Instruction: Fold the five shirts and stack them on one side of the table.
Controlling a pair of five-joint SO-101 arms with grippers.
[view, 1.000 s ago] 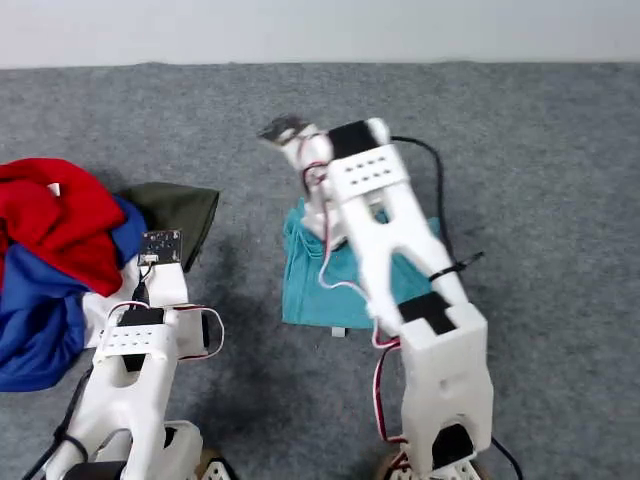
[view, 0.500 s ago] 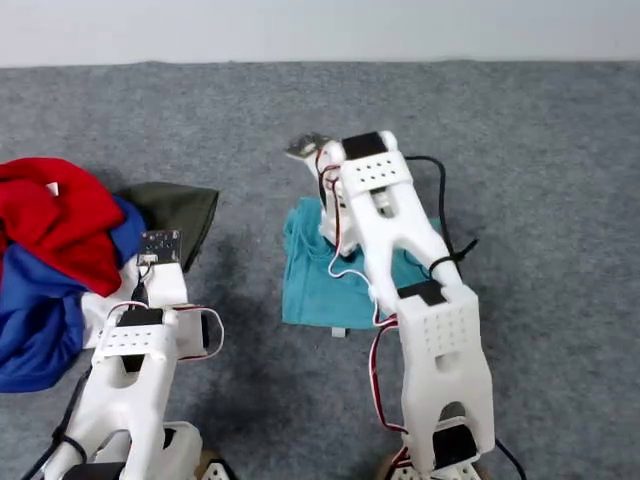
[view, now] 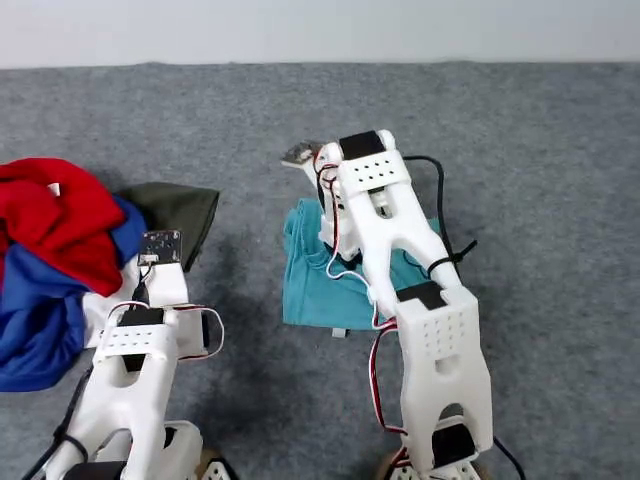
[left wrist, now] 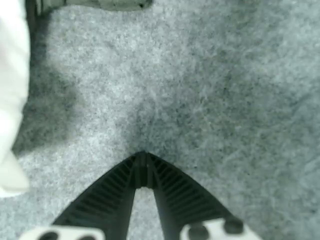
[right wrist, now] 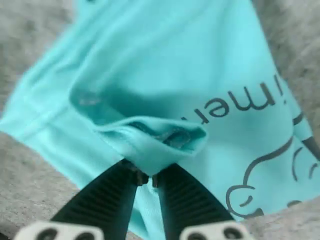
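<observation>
Because the teal shirt (view: 312, 285) is thin, limp knit, I expect it to weigh almost nothing, sag wherever it is unsupported, and drag on the grey carpet (view: 540, 180) rather than slide. It lies partly folded near the middle of the table, under my right arm. In the right wrist view the right gripper (right wrist: 147, 177) has its jaws pinched almost together on a small raised ridge of cloth near a hem, with the printed front facing up beside it. A bite that small could slip out, so I would favour a doubled edge or a corner for any carry. My left gripper (left wrist: 143, 172) is closed on nothing, low over bare carpet. Over on the left side, well apart from the teal one, the red shirt (view: 55, 215), blue shirt (view: 35, 330) and dark green shirt (view: 180, 208) lie in a loose heap.
</observation>
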